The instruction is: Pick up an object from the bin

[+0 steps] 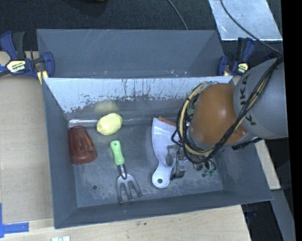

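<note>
1. Grey metal walls of a bin (131, 55) are seen from above, with a few loose things spread over its floor.
2. The arm (265, 105) is extended in from the right, and its orange cover (214, 113) is ringed by black cables.
3. The claw (175, 166) is set low at the right of the floor, just beside the handle of a white scoop (160, 141); contact between them cannot be made out.
4. How far the claw is open cannot be told, nor whether anything is gripped.
5. The scoop is laid right of centre, with its bowl towards the back wall and its round handle end towards the front.
6. An orange piece (167, 122) is partly hidden behind the bowl.
7. A fork (122, 171) with a green handle is laid left of the scoop, tines to the front.
8. A yellow lump (109, 123) is placed just beyond the fork's handle, and a brown-red cup (81, 145) is laid on its side at the far left.
</note>
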